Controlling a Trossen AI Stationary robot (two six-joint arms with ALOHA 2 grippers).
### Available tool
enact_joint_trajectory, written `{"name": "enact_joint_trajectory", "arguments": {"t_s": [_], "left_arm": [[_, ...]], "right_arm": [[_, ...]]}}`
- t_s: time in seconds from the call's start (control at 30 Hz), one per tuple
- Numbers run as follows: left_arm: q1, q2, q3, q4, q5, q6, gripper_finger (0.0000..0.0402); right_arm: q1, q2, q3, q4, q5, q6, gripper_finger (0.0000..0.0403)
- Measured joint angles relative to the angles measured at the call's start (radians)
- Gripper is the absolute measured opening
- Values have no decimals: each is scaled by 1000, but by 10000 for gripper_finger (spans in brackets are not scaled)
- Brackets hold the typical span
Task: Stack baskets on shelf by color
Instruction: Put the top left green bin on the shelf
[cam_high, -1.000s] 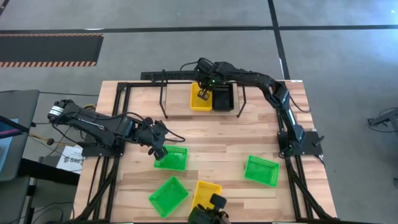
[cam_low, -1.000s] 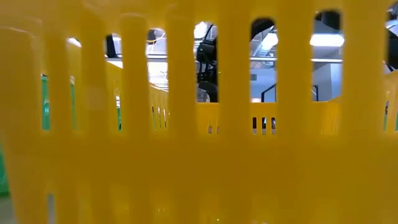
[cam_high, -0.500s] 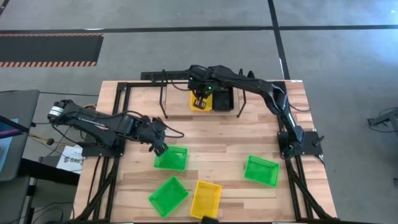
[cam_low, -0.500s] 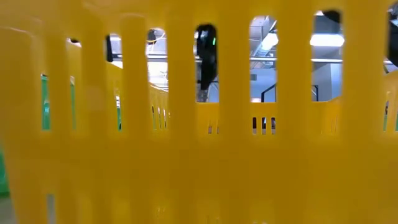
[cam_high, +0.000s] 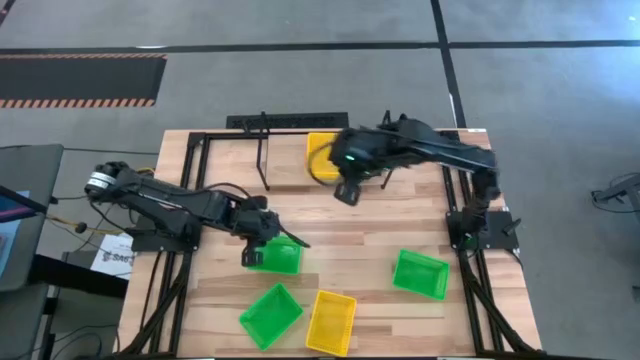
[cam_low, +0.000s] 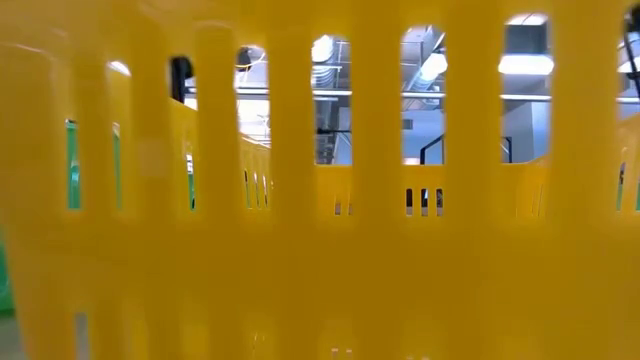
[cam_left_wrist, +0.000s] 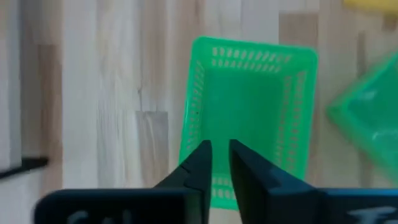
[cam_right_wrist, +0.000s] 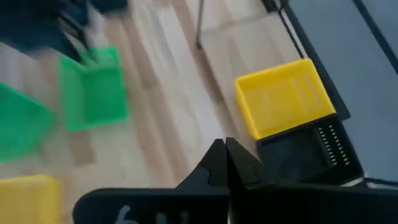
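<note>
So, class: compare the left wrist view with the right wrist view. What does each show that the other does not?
Only the left wrist view: the left claw over the green basket, fingers slightly apart. Only the right wrist view: the shut right claw, a yellow basket beside a black basket. Both share the wooden table and green baskets.

Wooden table (cam_high: 340, 235) with baskets (cam_high: 420, 274)

bare table (cam_high: 340, 235) mid-centre, 3 green baskets (cam_high: 420, 274) and yellow basket (cam_high: 331, 322) crowding front
</note>
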Motion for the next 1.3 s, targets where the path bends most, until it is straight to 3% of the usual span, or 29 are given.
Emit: {"name": "enact_joint_trajectory", "arguments": {"t_s": [0.33,0.53,0.7,1.0,1.3], "left_arm": [[24,233,0,-23,-22,163,163],[59,326,3,-24,-67,200,192],[78,341,10,-25,-23,174,190],[75,341,141,-119,12,58,139],[72,338,224,-126,114,101,133]], "right_arm": [[286,-147,1,19,248,276,2],[390,-151,0,19,325,309,3],[409,-138,0,9,331,304,3],[381,-139,0,-7,331,249,3],[373,-139,0,-11,327,222,3]]}}
